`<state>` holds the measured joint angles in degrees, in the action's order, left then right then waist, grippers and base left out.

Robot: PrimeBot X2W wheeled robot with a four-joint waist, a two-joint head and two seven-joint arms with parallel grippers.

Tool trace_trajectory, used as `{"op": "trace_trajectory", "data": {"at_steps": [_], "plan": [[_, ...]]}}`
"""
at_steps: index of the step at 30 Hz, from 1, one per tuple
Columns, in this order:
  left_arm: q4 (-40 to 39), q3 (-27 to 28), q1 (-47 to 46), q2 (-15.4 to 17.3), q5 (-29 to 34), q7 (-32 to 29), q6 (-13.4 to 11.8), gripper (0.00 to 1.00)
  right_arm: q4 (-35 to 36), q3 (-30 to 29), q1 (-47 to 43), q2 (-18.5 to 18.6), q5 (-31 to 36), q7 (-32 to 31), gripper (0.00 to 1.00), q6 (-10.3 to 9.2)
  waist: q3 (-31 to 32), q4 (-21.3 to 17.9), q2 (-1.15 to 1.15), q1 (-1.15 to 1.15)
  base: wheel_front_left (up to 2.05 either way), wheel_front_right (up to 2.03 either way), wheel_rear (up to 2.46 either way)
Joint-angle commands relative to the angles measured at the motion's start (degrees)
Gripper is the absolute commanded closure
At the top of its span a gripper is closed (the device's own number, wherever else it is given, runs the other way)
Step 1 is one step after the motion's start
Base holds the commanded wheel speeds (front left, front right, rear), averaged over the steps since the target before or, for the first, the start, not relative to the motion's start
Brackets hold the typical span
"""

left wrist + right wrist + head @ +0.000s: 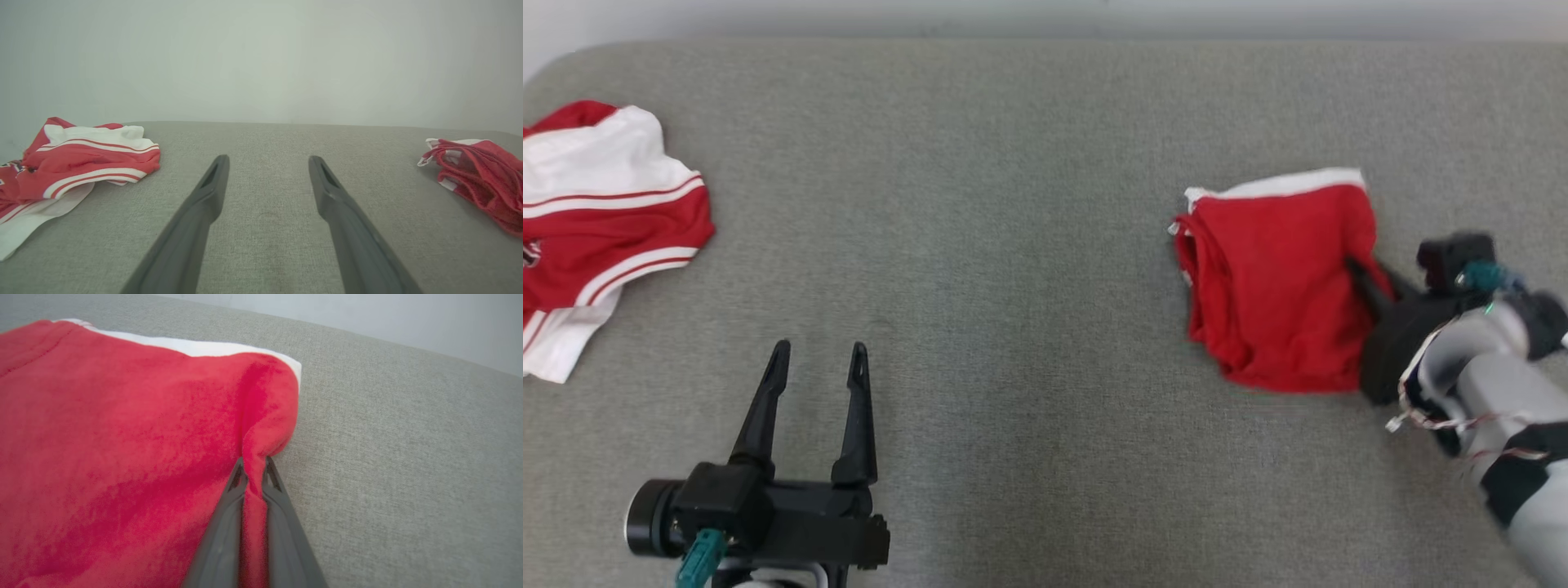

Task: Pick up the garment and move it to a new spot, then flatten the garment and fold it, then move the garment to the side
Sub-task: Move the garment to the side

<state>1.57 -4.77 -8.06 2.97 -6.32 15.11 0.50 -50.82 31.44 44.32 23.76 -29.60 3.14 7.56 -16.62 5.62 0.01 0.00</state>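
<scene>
Garment (pixel 1278 278) is pinched, seemingly at its edge, by right tool (pixel 253 461); left tool (pixel 818 349) spread.

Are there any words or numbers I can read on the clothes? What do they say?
No text can be read.
Striped jersey: a dark mark at its edge, too small and blurred to read.
Red garment: no writing shows.

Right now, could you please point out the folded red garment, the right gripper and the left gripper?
folded red garment (pixel 1278 278): head view, middle of its red top layer.
right gripper (pixel 254 464): right wrist view, between fingertips pinching the garment's edge.
left gripper (pixel 818 353): head view, midway between its open fingertips.
</scene>
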Motion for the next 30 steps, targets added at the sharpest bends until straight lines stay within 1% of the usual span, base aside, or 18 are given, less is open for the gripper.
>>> {"op": "trace_trajectory", "data": {"at_steps": [1,4,12,17,21,25,30], "plan": [[-0.27,-0.16,-1.12,-0.05,0.4,0.06,-0.05,0.0,0.52,0.66,1.16,1.44,-0.36,-0.15,1.0,-0.16,-2.58,-1.67,-0.01,0.0,0.0,0.0,0.0],[-0.96,-0.89,-2.99,-0.07,0.66,0.05,-0.18,0.0,2.85,4.09,4.38,6.09,-1.14,-1.11,1.0,-0.16,-5.77,-2.91,-0.01,0.0,0.0,0.0,0.0],[-3.23,-2.59,-8.58,-0.04,1.87,0.04,-0.5,0.0,9.6,11.83,11.28,20.33,-4.54,-1.79,1.0,-0.16,-14.1,-7.55,-0.01,0.0,0.0,0.0,0.0],[-5.49,-2.91,-10.2,0.41,3.56,0.05,-0.59,0.0,12.1,14.39,15.59,26.84,-5.74,-1.0,1.0,-0.16,-17.8,-10.88,-0.01,0.0,0.0,0.0,0.0],[-7.39,-3.07,-10.42,0.98,4.8,0.05,-0.81,0.0,12.31,16.42,18.79,30.34,-6.43,-0.35,1.0,-0.16,-19.29,-12.36,-0.01,0.0,0.0,0.0,0.0],[-9.14,-3.5,-9.64,1.4,5.64,0.05,-0.85,0.0,11.71,18.26,21.42,33.2,-6.82,0.09,1.0,-0.16,-19.94,-12.69,-0.01,0.0,0.0,0.0,0.0],[-10.78,-3.88,-9.43,1.65,5.78,0.05,-0.93,0.0,10.21,20.62,25.03,35.23,-6.15,-0.04,1.0,-0.16,-20.33,-12.09,-0.01,0.0,0.0,0.0,0.0]]}}
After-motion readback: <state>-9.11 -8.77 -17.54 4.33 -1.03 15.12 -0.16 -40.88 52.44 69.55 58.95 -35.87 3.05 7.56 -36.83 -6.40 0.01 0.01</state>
